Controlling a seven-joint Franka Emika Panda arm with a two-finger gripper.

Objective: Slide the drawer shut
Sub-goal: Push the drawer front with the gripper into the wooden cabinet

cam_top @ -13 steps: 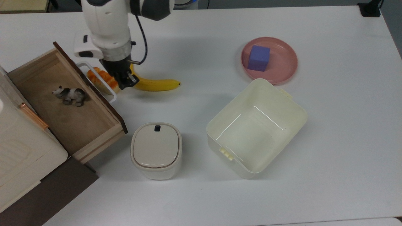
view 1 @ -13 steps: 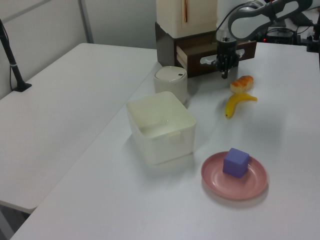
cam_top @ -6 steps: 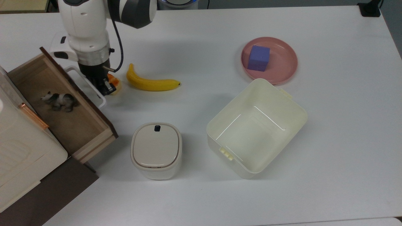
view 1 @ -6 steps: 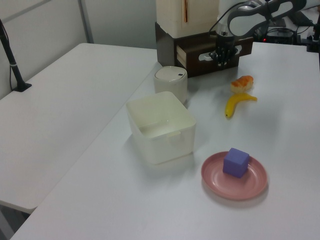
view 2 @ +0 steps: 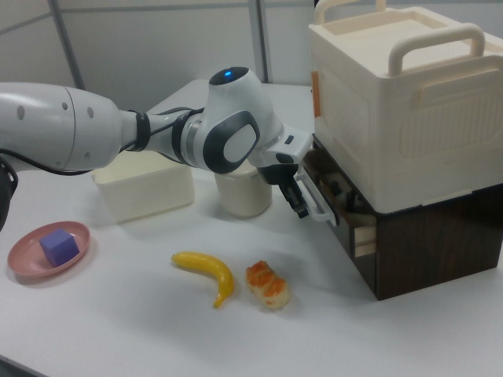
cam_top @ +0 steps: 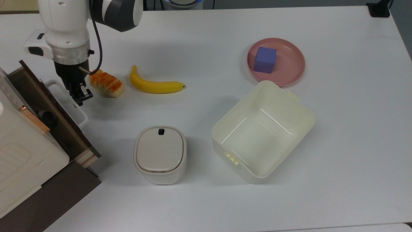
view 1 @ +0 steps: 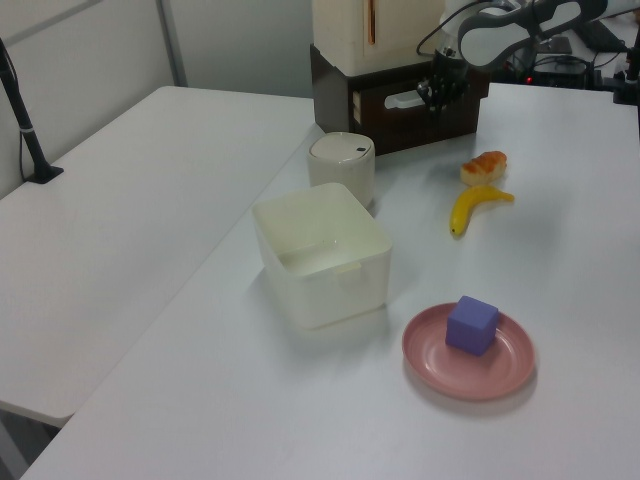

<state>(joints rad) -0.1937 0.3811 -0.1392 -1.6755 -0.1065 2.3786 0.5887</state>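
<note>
Nearly shut, the drawer sticks out only a little from the dark brown cabinet at the top view's left edge, w/ a cream lidded box stacked on top. Its white bar handle faces the tabletop. Claw sits right at that handle, touching or just beside it; can't tell if clenched or released. Bread roll lies just beside the claw, banana next to it. Small lidded cream bin stands near the drawer's front corner; open cream tub further along. Pink plate w/ purple cube sits well apart from the drawer.
</note>
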